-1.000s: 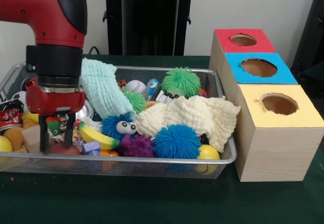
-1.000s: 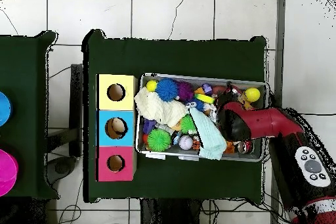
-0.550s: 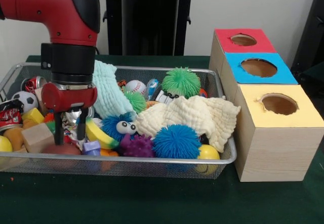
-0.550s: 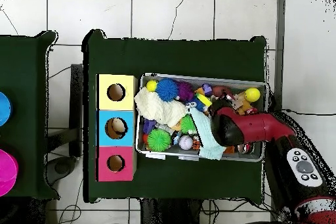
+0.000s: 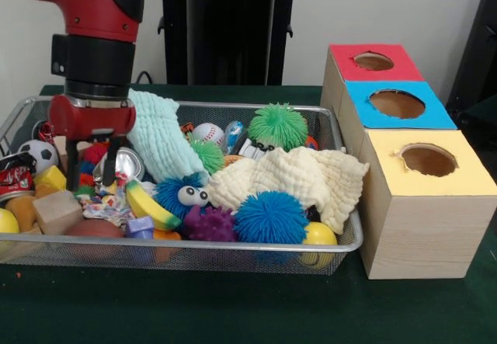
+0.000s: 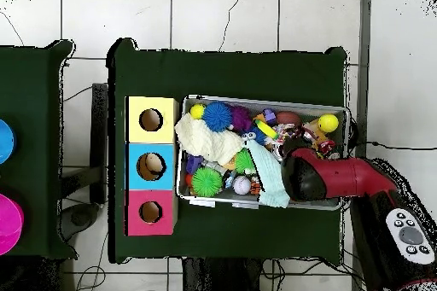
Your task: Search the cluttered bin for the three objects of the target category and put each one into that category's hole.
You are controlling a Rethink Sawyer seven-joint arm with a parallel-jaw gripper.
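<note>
Front view: the end effector (image 5: pixel 92 175) hangs over the left part of the wire bin (image 5: pixel 233 247) on the green desk (image 5: pixel 233 305), its two fingers (image 5: pixel 72 169) wide open with a small multicoloured toy (image 5: pixel 92 165) between them; they do not grip it. Just right of it lie a silver can (image 5: pixel 128 161) and a pale green cloth (image 5: pixel 159 138), below it a banana (image 5: pixel 147 206) and a wooden block (image 5: pixel 56 210). Further right sit a blue spiky ball (image 5: pixel 270 217), a green spiky ball (image 5: pixel 278 125) and a cream cloth (image 5: pixel 299 179). The box (image 5: pixel 411 196) with red, blue and yellow holes stands well to the right

Overhead view: the arm (image 6: pixel 341 178) covers the end effector; the cloths lie to its left, and the box beyond the bin's left end
</note>
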